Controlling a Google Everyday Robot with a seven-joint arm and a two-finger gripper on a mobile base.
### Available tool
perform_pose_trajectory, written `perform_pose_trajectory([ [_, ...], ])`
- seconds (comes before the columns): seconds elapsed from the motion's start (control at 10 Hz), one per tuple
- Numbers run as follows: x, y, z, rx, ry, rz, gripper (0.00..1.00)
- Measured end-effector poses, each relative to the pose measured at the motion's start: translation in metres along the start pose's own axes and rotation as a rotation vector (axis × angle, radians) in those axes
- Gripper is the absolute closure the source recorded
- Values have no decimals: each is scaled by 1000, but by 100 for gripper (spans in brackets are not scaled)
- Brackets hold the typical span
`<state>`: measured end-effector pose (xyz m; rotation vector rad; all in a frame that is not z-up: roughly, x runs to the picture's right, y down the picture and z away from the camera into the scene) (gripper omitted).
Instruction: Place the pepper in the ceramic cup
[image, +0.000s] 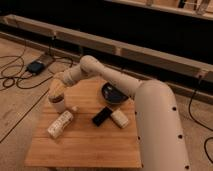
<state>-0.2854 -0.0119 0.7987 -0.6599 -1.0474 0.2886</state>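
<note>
The ceramic cup (59, 104), plain and whitish, stands at the left rear corner of the wooden table (85, 142). My gripper (56, 90) hangs directly over the cup's rim and covers most of its mouth, at the end of the white arm (115, 80) that reaches in from the right. The pepper does not show; it is hidden at the gripper or inside the cup, and I cannot tell which.
A dark round bowl (113, 94) sits at the table's back middle. A pale patterned bottle (60, 124) lies on its side in front of the cup, with a small whitish knob (75, 108) beside it. A black block (101, 116) and a white piece (120, 119) lie mid-table. Cables (15, 75) run across the floor at left.
</note>
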Motion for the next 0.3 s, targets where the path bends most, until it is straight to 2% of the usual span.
perform_pose_trajectory([
  [0.3,0,0,0,0,0,1,20],
])
